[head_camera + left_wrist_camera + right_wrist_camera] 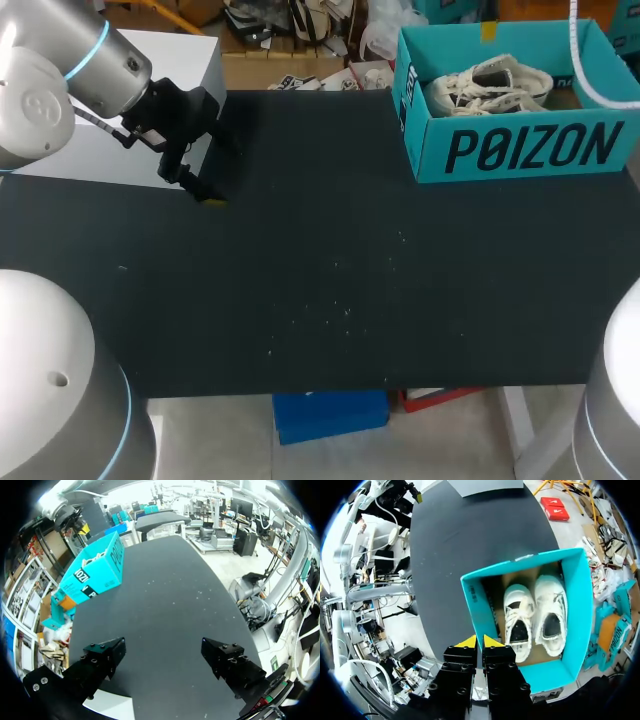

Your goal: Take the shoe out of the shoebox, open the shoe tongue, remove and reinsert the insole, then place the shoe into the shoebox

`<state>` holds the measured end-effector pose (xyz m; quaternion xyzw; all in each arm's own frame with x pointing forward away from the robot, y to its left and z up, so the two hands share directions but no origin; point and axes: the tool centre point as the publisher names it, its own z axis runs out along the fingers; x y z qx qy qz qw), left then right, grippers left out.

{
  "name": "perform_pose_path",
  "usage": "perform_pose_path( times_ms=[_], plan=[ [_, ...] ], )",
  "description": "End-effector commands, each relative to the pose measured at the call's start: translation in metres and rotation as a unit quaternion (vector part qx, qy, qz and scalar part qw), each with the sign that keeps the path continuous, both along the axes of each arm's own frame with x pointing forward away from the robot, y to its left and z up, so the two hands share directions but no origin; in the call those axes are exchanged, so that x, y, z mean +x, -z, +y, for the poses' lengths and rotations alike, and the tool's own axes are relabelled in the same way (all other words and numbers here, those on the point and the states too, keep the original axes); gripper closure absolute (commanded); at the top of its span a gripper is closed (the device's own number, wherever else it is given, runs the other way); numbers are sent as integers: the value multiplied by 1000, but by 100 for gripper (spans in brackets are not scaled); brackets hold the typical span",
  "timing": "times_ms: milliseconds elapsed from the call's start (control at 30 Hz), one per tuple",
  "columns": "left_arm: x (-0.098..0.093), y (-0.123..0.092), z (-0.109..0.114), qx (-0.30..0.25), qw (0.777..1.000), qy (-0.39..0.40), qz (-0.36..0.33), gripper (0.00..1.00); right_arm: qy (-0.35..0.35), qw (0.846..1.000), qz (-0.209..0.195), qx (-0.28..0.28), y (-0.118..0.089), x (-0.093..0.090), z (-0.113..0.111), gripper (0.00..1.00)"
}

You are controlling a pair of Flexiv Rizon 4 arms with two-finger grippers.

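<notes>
The teal shoebox (520, 150) stands open at the far right corner of the black table (330, 290). Inside it lie two white sneakers (490, 85), side by side on the cardboard floor, openings up and laces showing. Neither shoe is out of the shoebox.

The right gripper (479, 642) hangs above the shoebox. In the right wrist view its yellow tips are drawn together with only a hairline slit between them and nothing held, and they sit over the shoebox's long wall on the table side. The nearer sneaker lies just to the right of the tips, and the other lies beside it, toward the opposite long wall.

The left gripper (205, 193) is well apart from the shoebox, across the table from it, at the front edge of a white box (200, 60) that stands at the table's far left corner. In the left wrist view its fingers (102, 657) are spread wide, with bare black tabletop between them and nothing touching either one. The shoebox shows ahead of it at the other end of the table. Its tips do not touch the table.
</notes>
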<state>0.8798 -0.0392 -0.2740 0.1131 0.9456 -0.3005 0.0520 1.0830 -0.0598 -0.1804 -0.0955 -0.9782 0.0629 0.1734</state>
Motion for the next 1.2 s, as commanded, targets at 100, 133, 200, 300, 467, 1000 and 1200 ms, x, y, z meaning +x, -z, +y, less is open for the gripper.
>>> perform_pose_path(
  times_ms=[100,133,200,300,467,1000,1200],
  plan=[
    [0,0,0,1,1000,0,0,0,-76,945,-314,-51,2,-50,-1,0],
    [0,0,0,1,1000,0,0,0,-80,946,-314,-34,3,-53,-4,0],
    [0,0,0,1,1000,0,0,0,-80,946,-314,-34,3,-53,-4,0],
    [0,0,0,1,1000,0,0,0,-80,946,-314,-34,3,-53,-4,0],
    [0,0,0,1,1000,0,0,0,-80,946,-314,-34,3,-53,-4,0],
    [0,0,0,1,1000,0,0,0,-71,936,-344,-24,26,-118,-1,0],
    [0,0,0,1,1000,0,0,0,-65,940,-334,-6,29,-141,0,0]
  ],
)
